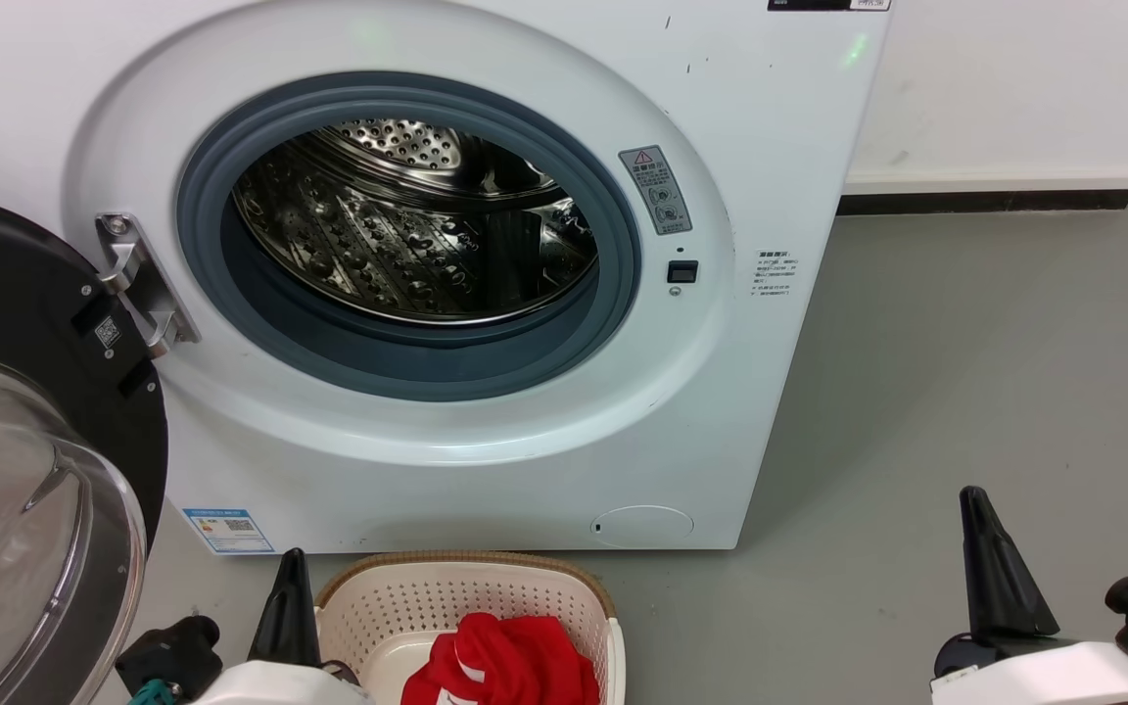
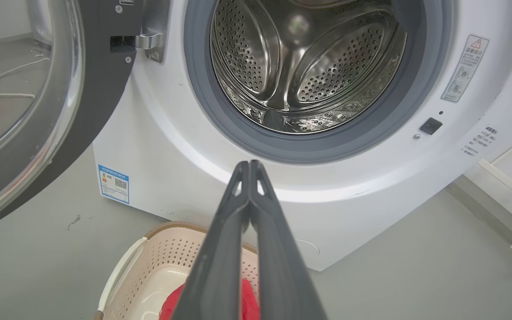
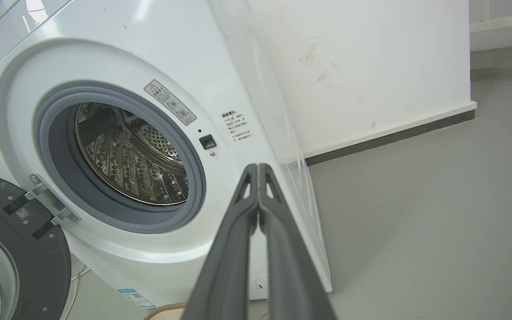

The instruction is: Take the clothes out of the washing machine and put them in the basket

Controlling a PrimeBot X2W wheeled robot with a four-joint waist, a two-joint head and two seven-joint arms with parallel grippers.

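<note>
2 grippers hang clenched, fingertips pressed together: the left gripper [image 2: 249,165] near the cream basket [image 1: 466,563], the right gripper [image 3: 258,166] facing the white washing machine [image 1: 779,127]. The red striped clothes [image 1: 510,661] lie in the basket, below the machine's open door [image 1: 25,284].

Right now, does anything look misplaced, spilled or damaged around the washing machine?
Nothing serious. The red garment lies inside the basket, the drum is empty; only small dark marks spot the washing machine.

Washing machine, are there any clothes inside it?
No, the washing machine has a bare steel drum, and the red clothes lie in the basket.
</note>
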